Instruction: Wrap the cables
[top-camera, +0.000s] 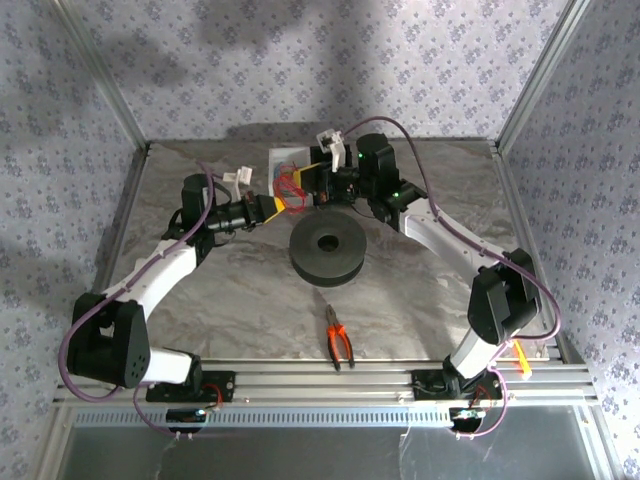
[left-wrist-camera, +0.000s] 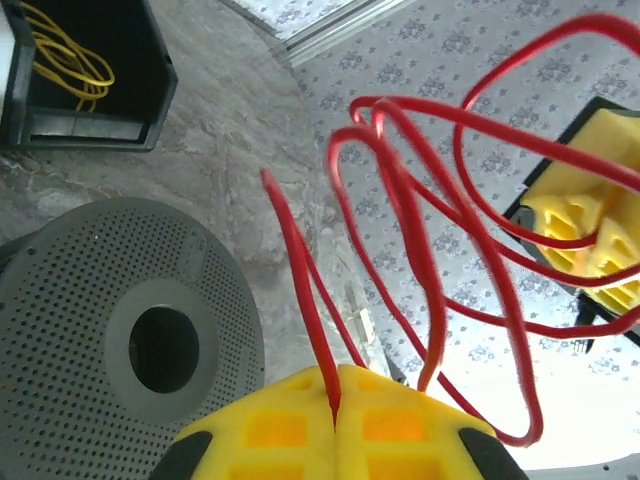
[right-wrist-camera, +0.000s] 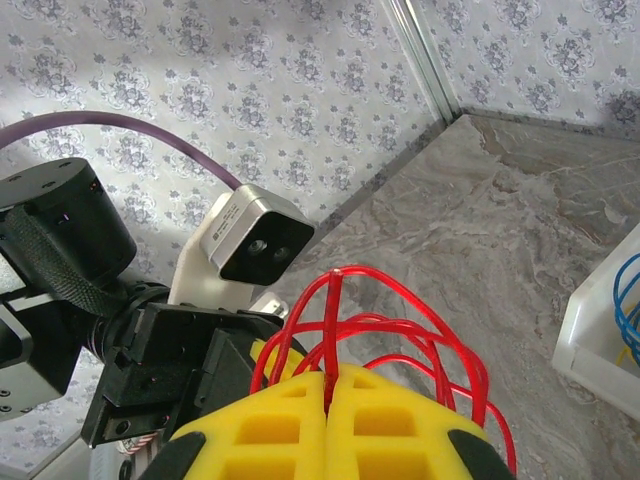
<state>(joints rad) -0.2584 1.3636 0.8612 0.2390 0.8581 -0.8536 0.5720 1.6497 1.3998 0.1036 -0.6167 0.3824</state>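
The cables are a loose bunch of thin red wire loops (top-camera: 292, 186), hanging in the air between my two grippers above the back middle of the table. My left gripper (top-camera: 276, 206) is shut on a red strand that comes out between its yellow fingertips (left-wrist-camera: 337, 378), and the loops (left-wrist-camera: 432, 210) spread beyond it. My right gripper (top-camera: 310, 180) is shut on another strand of the same bunch (right-wrist-camera: 327, 378), whose loops (right-wrist-camera: 410, 325) arch over its yellow fingers. The right gripper's yellow pads (left-wrist-camera: 585, 228) also appear in the left wrist view, behind the loops.
A round black perforated spool (top-camera: 328, 250) lies mid-table just in front of the grippers. Orange-handled pliers (top-camera: 338, 340) lie near the front edge. A black bin with yellow wire (left-wrist-camera: 75, 75) and a white bin with blue wire (right-wrist-camera: 610, 330) stand at the back.
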